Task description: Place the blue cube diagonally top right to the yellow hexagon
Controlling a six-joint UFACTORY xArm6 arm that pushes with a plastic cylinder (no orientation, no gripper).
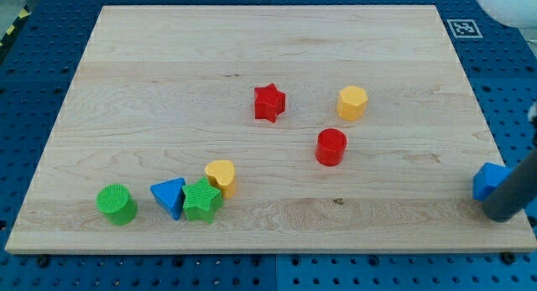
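Observation:
The blue cube (487,181) sits at the board's right edge, low in the view. My rod comes in from the right and my tip (502,214) rests just below and right of the cube, touching or almost touching it and hiding its right side. The yellow hexagon (352,102) stands right of the board's middle, well up and to the left of the cube.
A red star (269,102) lies left of the hexagon and a red cylinder (331,147) below it. At lower left lie a yellow heart (221,175), green star (201,200), blue triangle (169,196) and green cylinder (116,204). The wooden board (168,73) ends close to the cube.

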